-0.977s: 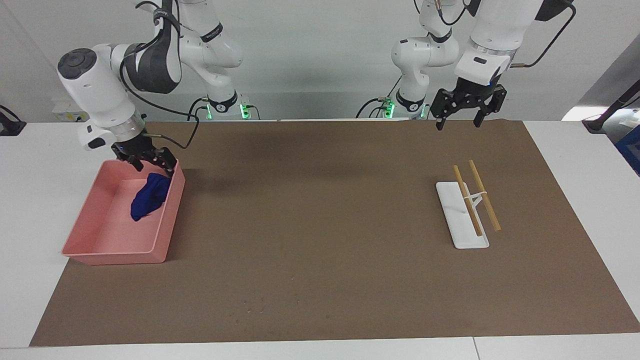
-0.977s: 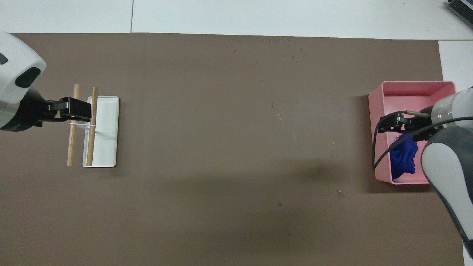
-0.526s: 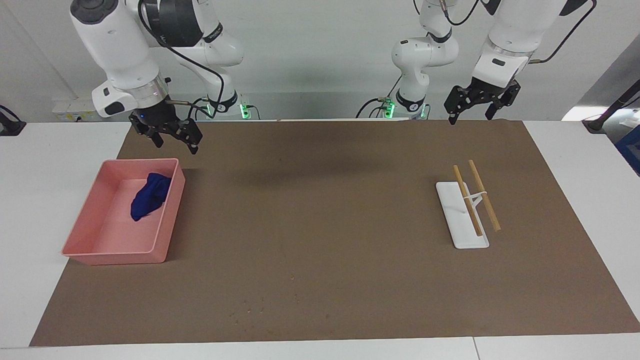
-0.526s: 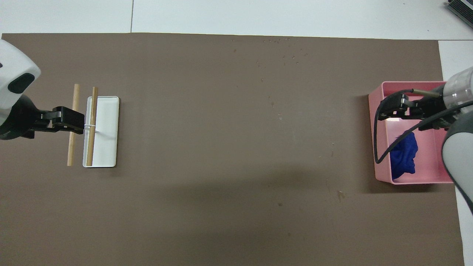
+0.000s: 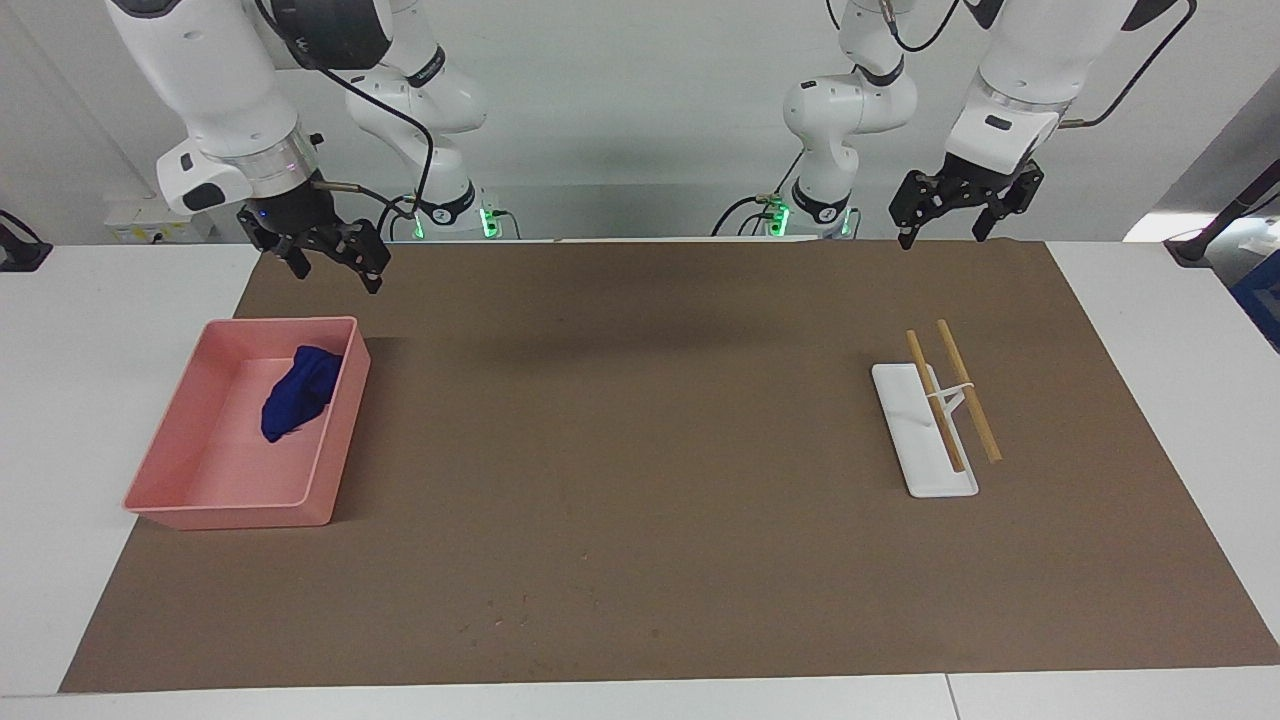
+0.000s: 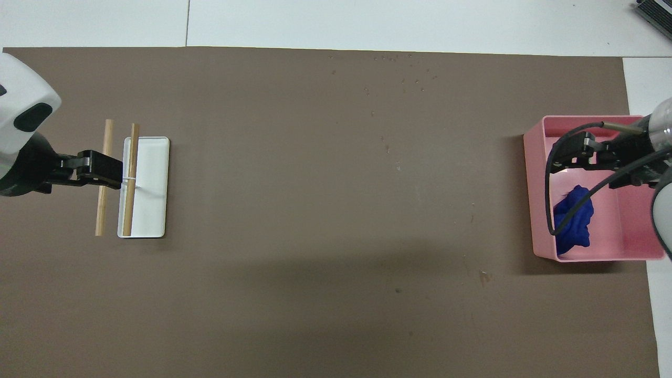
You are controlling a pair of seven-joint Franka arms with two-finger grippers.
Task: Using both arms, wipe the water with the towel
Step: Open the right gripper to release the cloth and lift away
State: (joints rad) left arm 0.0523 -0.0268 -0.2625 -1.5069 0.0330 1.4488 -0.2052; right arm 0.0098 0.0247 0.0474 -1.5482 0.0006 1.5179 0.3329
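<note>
My right end effector (image 5: 335,268) hangs in the air with its fingers apart and nothing between them, above the edge of the brown mat (image 5: 640,450) at the right arm's end of the surface (image 5: 100,330). Just below it and a little farther from my bases sits a pink tray (image 5: 340,420), and the towel (image 5: 298,392) lies crumpled inside that tray, heaped against the wall that faces the middle of the mat. In the overhead view the same end effector (image 6: 569,157) covers the part of the tray (image 6: 541,210) farther from me, with the towel (image 6: 573,220) showing clear of it on the tray floor, not touched by either finger. My left end effector (image 5: 940,215) is also up in the air, fingers spread and empty, over the mat at the left arm's end. Under it and farther from my bases lies a white flat stand (image 5: 920,440) with two wooden sticks (image 5: 968,390) resting across it side by side, joined by a thin white band. From overhead this end effector (image 6: 100,169) overlaps the sticks (image 6: 102,199) beside the stand (image 6: 152,184), though the facing view shows it well above them. The towel is well apart from my left end effector, with the open stretch of mat between them, which carries a scatter of small dark specks (image 6: 404,79) toward the edge farthest from me.
</note>
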